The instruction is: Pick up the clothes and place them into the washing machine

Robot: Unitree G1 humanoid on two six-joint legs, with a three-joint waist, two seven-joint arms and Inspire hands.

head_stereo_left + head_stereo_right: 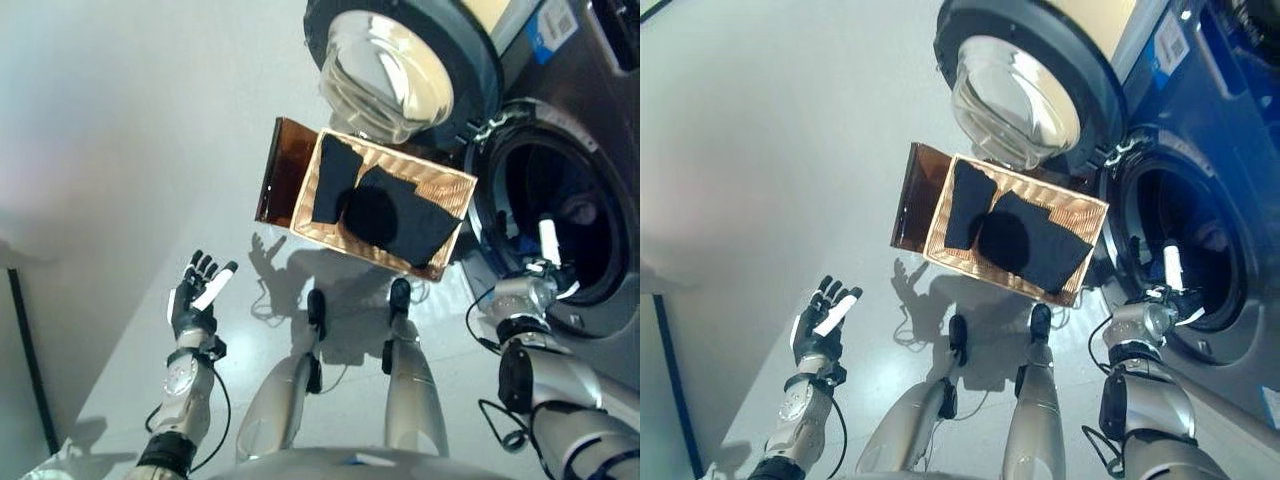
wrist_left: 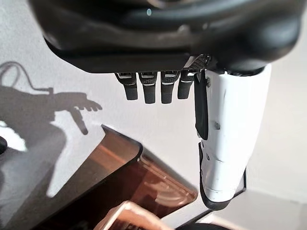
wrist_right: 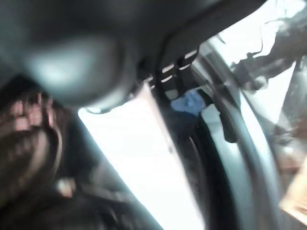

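Dark clothes (image 1: 400, 225) lie in a copper-coloured basket (image 1: 395, 160) on the floor before the washing machine (image 1: 600, 90). Its round door (image 1: 400, 60) stands swung open. My right hand (image 1: 548, 243) reaches into the dark drum opening (image 1: 575, 200), with its white-covered thumb (image 3: 144, 158) straight and nothing seen in its hold. A small blue patch (image 3: 189, 103) shows past the fingers; what it is stays unclear. My left hand (image 1: 195, 295) hangs open over the bare floor, well left of the basket, with its fingers (image 2: 148, 88) straight and empty.
A brown translucent panel (image 1: 278, 170) stands against the basket's left side and also shows in the left wrist view (image 2: 110, 177). Pale floor (image 1: 130, 150) stretches to the left. The door's glass bowl (image 1: 1015, 95) juts out above the basket.
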